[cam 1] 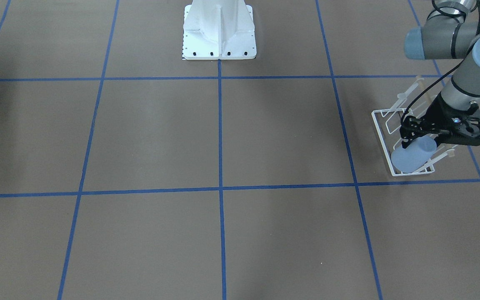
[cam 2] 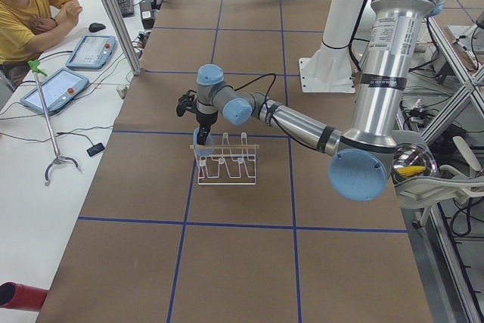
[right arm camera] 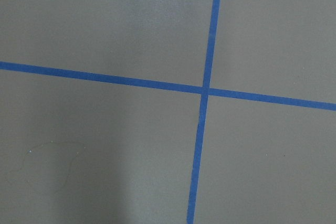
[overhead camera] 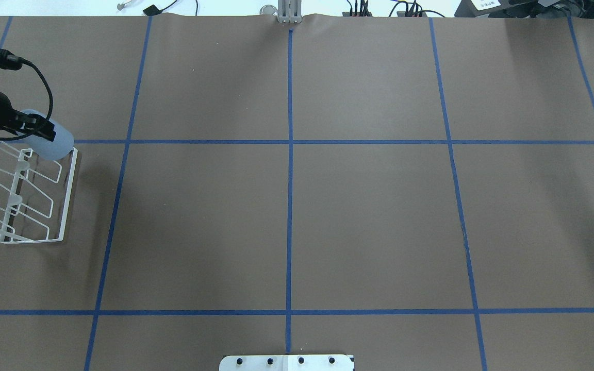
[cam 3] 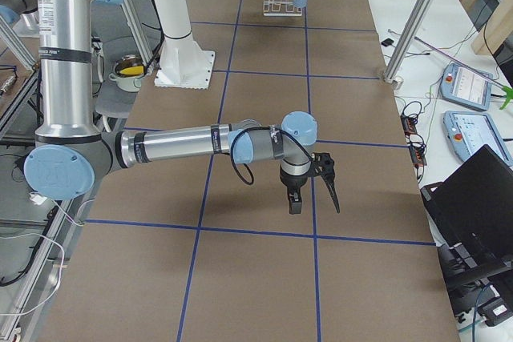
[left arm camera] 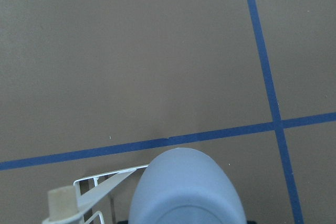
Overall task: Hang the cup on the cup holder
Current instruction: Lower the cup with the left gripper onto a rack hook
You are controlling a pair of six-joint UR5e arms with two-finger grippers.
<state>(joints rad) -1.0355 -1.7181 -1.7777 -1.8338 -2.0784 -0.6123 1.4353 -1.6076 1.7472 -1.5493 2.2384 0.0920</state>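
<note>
Over cup holder's [cam 1: 380, 137] end, cup [cam 1: 413, 157] tilted, clamped in left gripper [cam 1: 408, 139]; right gripper [cam 3: 314, 202] open and empty.

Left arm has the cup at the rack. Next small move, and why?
Probably open the left gripper to release the cup onto the cup holder. The left gripper holds it tilted over one end of the holder.

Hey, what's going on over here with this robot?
The robot's left gripper is clamped on a pale blue cup, holding it tilted at one end of a white wire cup holder, apparently fitting it onto a prong. It has not let go yet. The right gripper hangs over the table, holding nothing.
</note>
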